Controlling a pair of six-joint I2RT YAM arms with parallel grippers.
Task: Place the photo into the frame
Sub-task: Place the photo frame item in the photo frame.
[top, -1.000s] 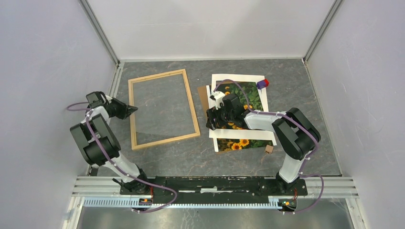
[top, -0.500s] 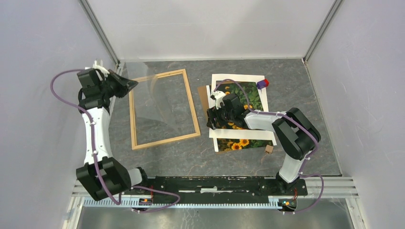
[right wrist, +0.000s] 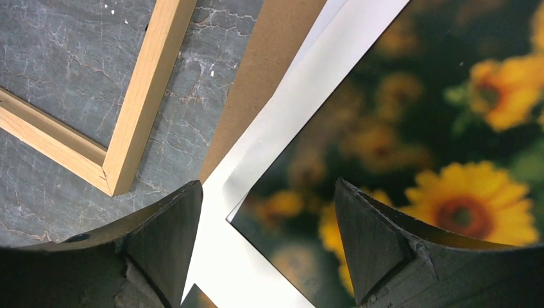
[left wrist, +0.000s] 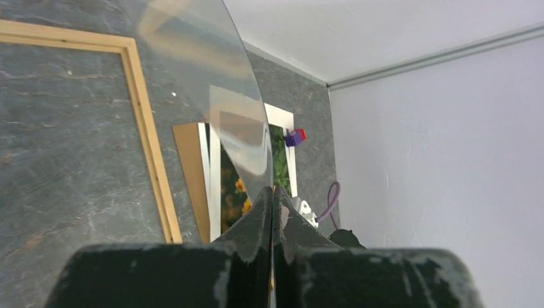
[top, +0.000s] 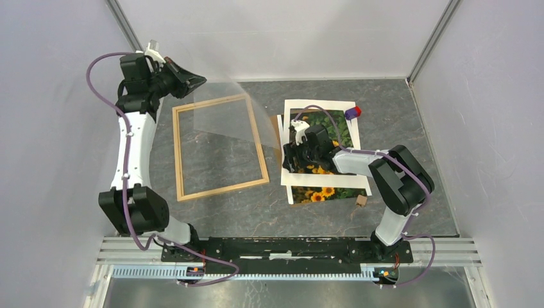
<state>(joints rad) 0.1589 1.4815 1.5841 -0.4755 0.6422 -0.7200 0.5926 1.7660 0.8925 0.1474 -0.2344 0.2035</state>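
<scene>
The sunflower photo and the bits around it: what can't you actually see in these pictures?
Photo: middle hidden by the right gripper in the top view; blurred in the right wrist view.
Brown board: mostly under the white border and photo; only a strip shows.
Clear sheet: pinched edge hidden by the left gripper, left wrist view.
Red-blue thing: too small to identify, top view.

The tabletop (top: 218, 212) is dark grey, marbled with fine pale veins. The frame (top: 221, 190) is light natural wood. The photo (top: 339, 133) shows orange-yellow sunflowers on dark green leaves. Its mat (top: 321, 104) is plain white and the backing board (top: 272, 128) plain brown. The pane (top: 231, 112) is clear with pale glare. One small block (top: 353, 113) is red and purple. The cables (top: 96, 64) are purple.
</scene>
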